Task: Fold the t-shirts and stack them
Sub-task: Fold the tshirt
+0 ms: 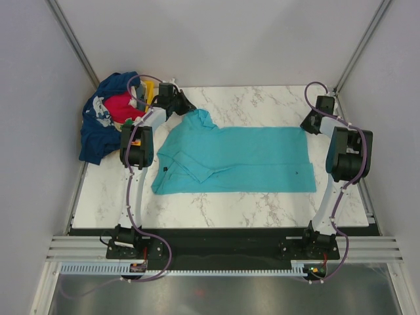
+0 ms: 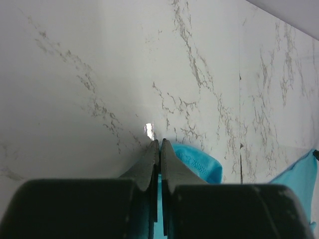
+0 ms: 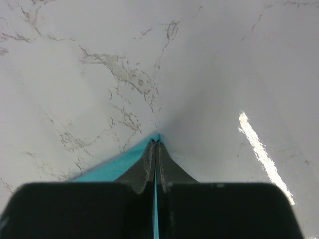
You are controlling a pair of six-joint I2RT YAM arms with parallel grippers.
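Note:
A plain turquoise t-shirt [image 1: 243, 161] lies spread across the marble table, its left part creased and folded over. My left gripper [image 1: 188, 107] is shut on the shirt's far left corner; the left wrist view shows its jaws [image 2: 160, 144] closed with turquoise cloth [image 2: 199, 162] between and beside them. My right gripper [image 1: 307, 125] is shut on the shirt's far right corner; the right wrist view shows its jaws [image 3: 156, 143] pinching the cloth's edge [image 3: 114, 167]. A navy t-shirt with white print [image 1: 98, 128] and a red t-shirt [image 1: 119, 105] lie heaped at the far left.
A yellow plastic tray [image 1: 149, 90] shows under the heap of shirts at the table's far left corner. Grey walls close in the table [image 1: 249, 197] on the left, back and right. The arm bases stand at the near edge.

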